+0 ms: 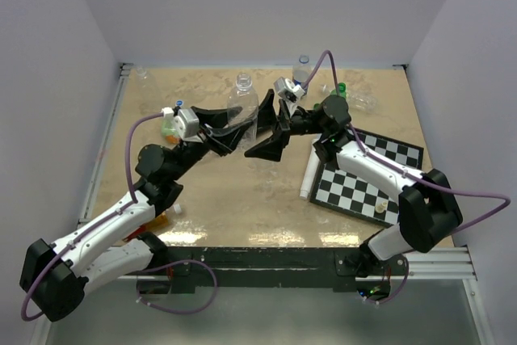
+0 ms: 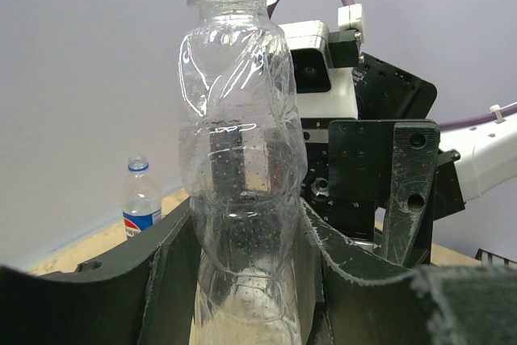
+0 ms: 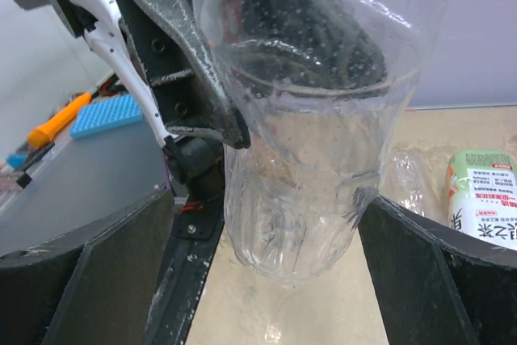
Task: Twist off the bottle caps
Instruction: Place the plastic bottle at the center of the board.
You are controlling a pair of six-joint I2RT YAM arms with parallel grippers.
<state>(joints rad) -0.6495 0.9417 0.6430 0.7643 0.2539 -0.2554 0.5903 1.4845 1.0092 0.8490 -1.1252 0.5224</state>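
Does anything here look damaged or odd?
Yes: the clear bottle held by the left gripper has dented, creased walls rather than smooth ones. It stands upright, and nothing looks spilled.

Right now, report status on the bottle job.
Left pincer shut on clear bottle, upright. Right pincer open around its base, not touching. Nothing in the way.
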